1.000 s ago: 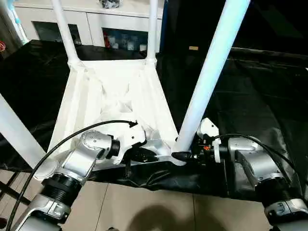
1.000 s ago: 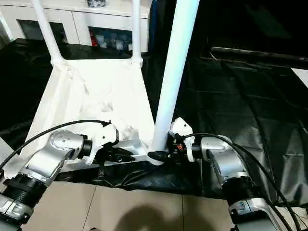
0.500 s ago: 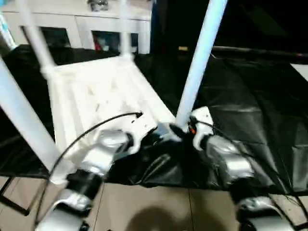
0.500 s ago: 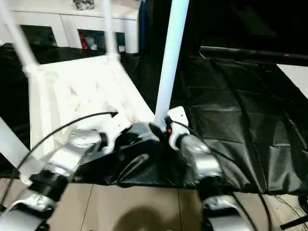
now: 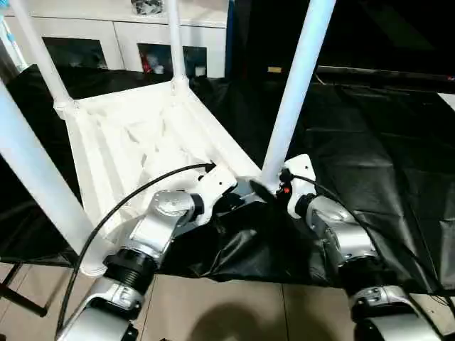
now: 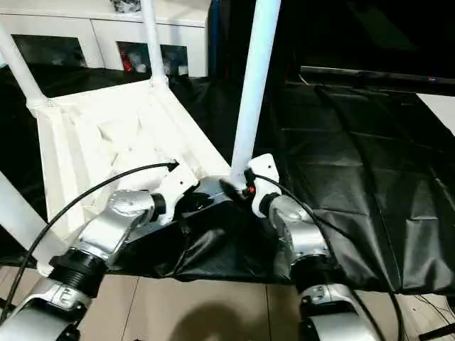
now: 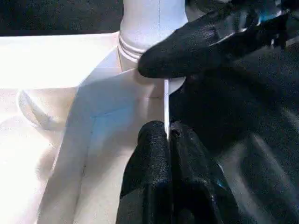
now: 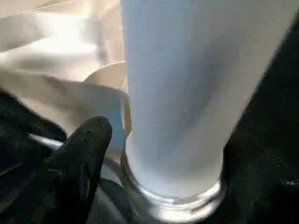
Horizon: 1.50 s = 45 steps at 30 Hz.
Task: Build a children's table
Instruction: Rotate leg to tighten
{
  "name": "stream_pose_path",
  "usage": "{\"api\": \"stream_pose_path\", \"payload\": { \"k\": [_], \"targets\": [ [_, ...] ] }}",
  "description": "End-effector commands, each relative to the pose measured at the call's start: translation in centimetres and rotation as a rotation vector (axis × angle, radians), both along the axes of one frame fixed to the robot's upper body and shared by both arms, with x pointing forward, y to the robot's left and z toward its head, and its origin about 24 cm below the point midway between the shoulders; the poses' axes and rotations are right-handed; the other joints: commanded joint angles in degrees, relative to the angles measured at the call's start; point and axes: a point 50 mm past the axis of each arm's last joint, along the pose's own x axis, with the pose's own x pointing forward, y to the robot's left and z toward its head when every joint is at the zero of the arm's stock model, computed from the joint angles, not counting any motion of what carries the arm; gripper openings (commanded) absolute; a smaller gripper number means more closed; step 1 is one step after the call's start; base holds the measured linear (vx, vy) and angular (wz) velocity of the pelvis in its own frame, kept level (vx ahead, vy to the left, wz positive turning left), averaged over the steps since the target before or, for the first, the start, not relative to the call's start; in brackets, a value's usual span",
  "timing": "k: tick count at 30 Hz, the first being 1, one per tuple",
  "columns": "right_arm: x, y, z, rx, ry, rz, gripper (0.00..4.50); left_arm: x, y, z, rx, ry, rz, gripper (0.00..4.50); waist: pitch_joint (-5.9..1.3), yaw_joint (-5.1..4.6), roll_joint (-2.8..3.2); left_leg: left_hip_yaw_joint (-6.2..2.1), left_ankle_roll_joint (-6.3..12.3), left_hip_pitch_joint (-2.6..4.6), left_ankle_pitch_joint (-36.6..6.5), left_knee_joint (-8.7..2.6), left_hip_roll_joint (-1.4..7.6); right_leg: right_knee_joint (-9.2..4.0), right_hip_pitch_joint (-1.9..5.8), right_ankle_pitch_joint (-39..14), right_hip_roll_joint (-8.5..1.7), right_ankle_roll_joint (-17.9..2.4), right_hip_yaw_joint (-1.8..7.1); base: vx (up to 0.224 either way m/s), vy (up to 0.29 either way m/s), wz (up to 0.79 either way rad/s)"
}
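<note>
The white tabletop (image 5: 121, 142) lies upside down on the black-draped table, ribs up. Its legs stand in the corner sockets: two far ones (image 5: 175, 42), one near left (image 5: 35, 177) and one near right (image 5: 295, 92). My left gripper (image 7: 167, 133) is shut on the thin rim of the tabletop right beside the near right socket. My right gripper (image 5: 269, 186) straddles the base of the near right leg (image 8: 177, 93), open; its one visible finger (image 8: 86, 144) stands a little off the tube, and the other is hidden behind the leg.
Black cloth (image 5: 370, 142) covers the big table to the right and bunches at its front edge under my grippers. A white cabinet (image 5: 128, 42) stands behind the table. Tiled floor (image 5: 234, 305) shows below the edge.
The tabletop has turned, its near right corner now farther from the table's front edge. Both grippers stay at the near right corner, the left one still pinching the rim.
</note>
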Motion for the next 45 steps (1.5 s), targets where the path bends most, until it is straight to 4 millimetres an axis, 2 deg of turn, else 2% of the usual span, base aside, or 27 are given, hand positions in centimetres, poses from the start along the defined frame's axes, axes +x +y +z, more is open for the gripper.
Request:
{"api": "stream_pose_path", "payload": {
  "k": [1, 10, 12, 14, 19, 25, 33, 35, 37, 38, 39, 40, 41, 43, 44, 45],
  "targets": [
    [-0.4, 1.1, 0.7, -0.005, -0.011, 0.162, 3.83, -0.6, -1.8, 1.6, -0.074, -0.051, -0.153, 0.0, -3.42, 0.19, -0.01, -0.12, 2.41, 1.15, -13.8, -3.74, 1.69, -4.3, 2.49, -9.6, -3.34, -13.4, 1.46, 0.0, 0.0, 0.0],
    [-1.5, -0.7, 0.6, -0.03, 0.062, 0.349, 3.83, -0.7, 0.0, 1.9, -0.045, -0.022, -0.24, 0.0, -3.51, 0.7, -0.05, -0.09, 3.01, 1.02, -11.9, -3.65, 1.77, -3.79, 2.75, -6.5, -3.39, -14.6, 1.39, 0.0, 0.0, 0.0],
    [-1.9, -0.9, 0.6, -0.036, 0.069, 0.408, 3.49, -1.0, 0.4, 1.8, -0.034, -0.009, -0.278, 0.0, -3.5, 0.84, -0.06, -0.05, 3.21, 1.07, -11.5, -3.61, 1.77, -3.76, 2.74, -5.8, -3.34, -14.8, 1.35, 0.0, 0.0, 0.0],
    [-2.2, -1.0, 0.7, -0.037, 0.073, 0.445, 3.45, -1.2, 0.7, 1.7, -0.027, -0.002, -0.301, 0.0, -3.5, 1.08, -0.03, -0.01, 3.44, 1.12, -11.3, -3.62, 1.88, -3.68, 2.72, -5.5, -3.33, -15.0, 1.33, 0.0, 0.0, 0.0],
    [-2.8, -1.2, 0.8, -0.033, 0.099, 0.523, 2.95, -1.7, 1.2, 1.6, -0.023, 0.026, -0.341, 0.0, -3.39, 1.5, -0.03, 0.06, 3.03, 1.19, -12.2, -3.75, 1.99, -3.73, 2.63, -7.2, -3.33, -14.7, 1.34, 0.0, 0.0, 0.0],
    [-3.5, -1.3, 0.5, -0.054, 0.124, 0.578, 2.7, -2.0, 1.3, 1.5, -0.021, 0.045, -0.364, 0.0, -3.34, 1.51, -0.19, 0.03, 2.35, 1.21, -13.2, -3.77, 1.94, -3.95, 2.5, -9.7, -3.44, -14.0, 1.42, 0.0, 0.0, 0.0],
    [-4.3, -0.8, -0.2, -0.034, 0.155, 0.596, 2.64, -2.1, 1.0, 1.2, -0.023, 0.038, -0.351, 0.0, -3.4, 1.54, -0.36, 0.03, 2.85, 1.15, -11.9, -3.71, 1.89, -3.83, 2.53, -8.4, -3.35, -14.0, 1.38, 0.0, 0.0, 0.0],
    [-4.3, -0.3, -0.4, -0.015, 0.142, 0.554, 2.63, -1.9, 0.7, 1.3, -0.034, 0.024, -0.316, 0.0, -3.36, 1.58, -0.39, 0.03, 2.74, 1.24, -12.3, -3.74, 1.94, -3.93, 2.43, -9.2, -3.42, -13.8, 1.43, 0.0, 0.0, 0.0],
    [-3.6, 0.4, -0.6, 0.008, 0.116, 0.442, 2.63, -1.4, 0.0, 1.3, -0.047, 0.0, -0.262, 0.0, -3.15, 1.41, -0.47, -0.06, 1.63, 1.28, -14.6, -3.98, 1.87, -4.32, 2.22, -13.3, -3.5, -12.9, 1.47, 0.0, 0.0, 0.0],
    [-3.6, 0.4, -0.6, 0.008, 0.116, 0.442, 2.63, -1.4, 0.0, 1.3, -0.047, 0.0, -0.262, 0.0, -3.05, 1.23, -0.46, -0.09, 1.26, 1.33, -15.4, -4.09, 1.86, -4.49, 2.09, -14.8, -3.51, -12.6, 1.47, 0.0, 0.0, 0.0],
    [-2.5, 1.3, -0.8, 0.027, 0.097, 0.292, 2.63, -1.0, -0.8, 1.4, -0.057, -0.02, -0.201, 0.0, -2.98, 1.11, -0.46, -0.16, 0.83, 1.39, -16.2, -4.17, 1.85, -4.68, 2.02, -16.4, -3.55, -12.2, 1.45, 0.0, 0.0, 0.0],
    [-2.3, 1.6, -0.9, 0.036, 0.095, 0.249, 2.63, -0.8, -1.1, 1.4, -0.059, -0.025, -0.182, 0.0, -2.8, 0.7, -0.4, -0.23, -0.16, 1.39, -17.8, -4.25, 1.71, -4.94, 1.76, -19.8, -3.55, -11.3, 1.46, 0.0, 0.0, 0.0],
    [-2.1, 1.8, -0.9, 0.041, 0.094, 0.22, 2.63, -0.7, -1.3, 1.4, -0.059, -0.029, -0.169, 0.0, -2.83, 0.58, -0.45, -0.43, -0.74, 1.4, -18.5, -4.36, 1.73, -4.98, 1.86, -21.5, -3.6, -10.7, 1.36, 0.0, 0.0, 0.0],
    [-1.3, 2.7, -1.0, 0.053, 0.1, 0.098, 2.63, -0.3, -2.2, 1.3, -0.058, -0.048, -0.113, 0.0, -2.79, -0.36, -0.57, -0.71, -1.57, 1.36, -20.5, -4.45, 1.53, -5.44, 1.62, -25.5, -3.56, -8.9, 1.27, 0.0, 0.0, 0.0],
    [-0.8, 3.4, -1.2, 0.023, 0.093, 0.02, 2.63, 0.0, -2.9, 1.2, -0.067, -0.049, -0.064, 0.0, -2.82, -0.76, -0.42, -0.87, -1.74, 1.03, -20.4, -4.53, 1.5, -5.37, 1.77, -25.9, -3.6, -8.5, 1.28, 0.0, 0.0, 0.0],
    [-0.8, 3.4, -1.2, 0.022, 0.093, 0.017, 2.63, 0.0, -2.9, 1.2, -0.067, -0.049, -0.062, 0.0, -2.75, -0.94, -0.45, -0.88, -1.86, 0.97, -20.6, -4.54, 1.44, -5.51, 1.65, -26.4, -3.57, -8.3, 1.23, 0.0, 0.0, 0.0]
  ]
}}
